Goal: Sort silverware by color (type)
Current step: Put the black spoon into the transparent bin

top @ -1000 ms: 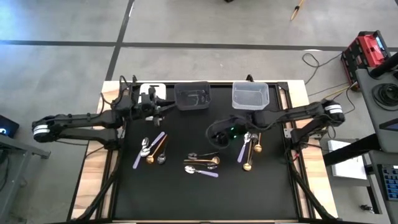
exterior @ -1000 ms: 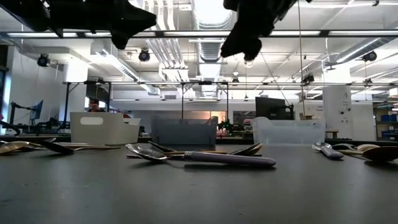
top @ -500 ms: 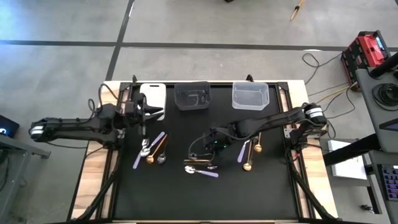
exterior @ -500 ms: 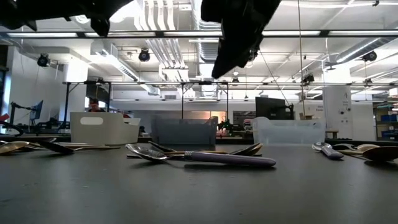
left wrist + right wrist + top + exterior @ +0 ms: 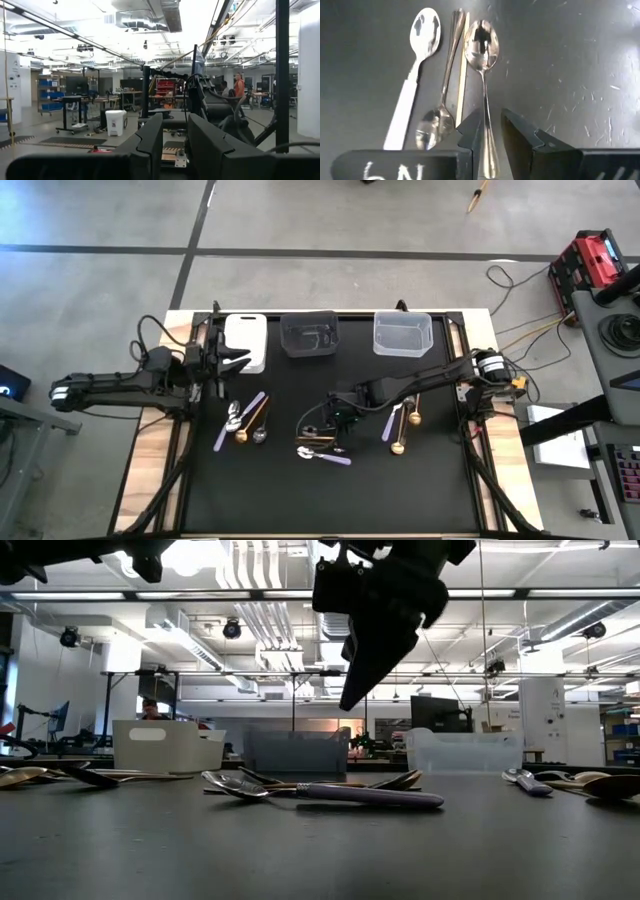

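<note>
Directly under the right tool, between its two narrowly parted fingers, lies a silver spoon on the dark surface, with a lilac-handled spoon and more silverware just beside it. Its fingers do not hold anything. Away to the side, the left tool hangs near the white bin, its fingers narrowly parted and empty.
</note>
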You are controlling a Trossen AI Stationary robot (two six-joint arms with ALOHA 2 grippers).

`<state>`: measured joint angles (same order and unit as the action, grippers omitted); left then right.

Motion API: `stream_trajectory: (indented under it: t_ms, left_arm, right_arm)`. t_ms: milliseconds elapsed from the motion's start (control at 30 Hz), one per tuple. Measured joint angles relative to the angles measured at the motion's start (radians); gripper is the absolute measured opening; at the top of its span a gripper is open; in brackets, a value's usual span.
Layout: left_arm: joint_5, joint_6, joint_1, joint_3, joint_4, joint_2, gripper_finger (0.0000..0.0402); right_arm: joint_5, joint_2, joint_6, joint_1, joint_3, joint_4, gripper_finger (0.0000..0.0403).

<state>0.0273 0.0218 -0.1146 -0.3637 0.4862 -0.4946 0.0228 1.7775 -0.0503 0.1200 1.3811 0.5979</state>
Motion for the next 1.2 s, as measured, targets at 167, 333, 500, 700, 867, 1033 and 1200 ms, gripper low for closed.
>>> stream_trajectory:
  t_ms: [167,333,500,700,867,1033,1200]
  left_arm:
    - [0.0,0.029,0.0,-0.001,0.001,-0.002,0.0075]
    - [0.0,0.03,0.0,-0.002,0.019,-0.002,0.0075]
    - [0.0,0.051,0.0,-0.002,0.031,-0.002,0.0075]
    - [0.0,0.095,0.0,-0.002,0.069,-0.002,0.0075]
    - [0.0,0.161,0.0,-0.002,0.095,-0.002,0.0075]
    - [0.016,0.207,-0.001,-0.002,0.118,-0.008,0.0075]
    - [0.017,0.244,-0.001,-0.002,0.158,-0.017,0.0075]
  right_arm:
    - [0.0,0.025,0.028,0.0,0.0,-0.005,0.0063]
    - [0.001,0.041,0.025,0.0,0.0,-0.005,0.0063]
    - [-0.024,0.041,0.023,0.0,0.0,-0.006,0.0063]
    - [-0.132,0.041,0.006,0.0,0.0,-0.008,0.0063]
    - [-0.175,0.041,-0.02,0.0,0.0,-0.021,0.007]
    - [-0.208,0.041,-0.062,0.0,0.0,-0.051,0.0109]
    - [-0.234,0.041,-0.062,0.0,0.0,-0.057,0.0157]
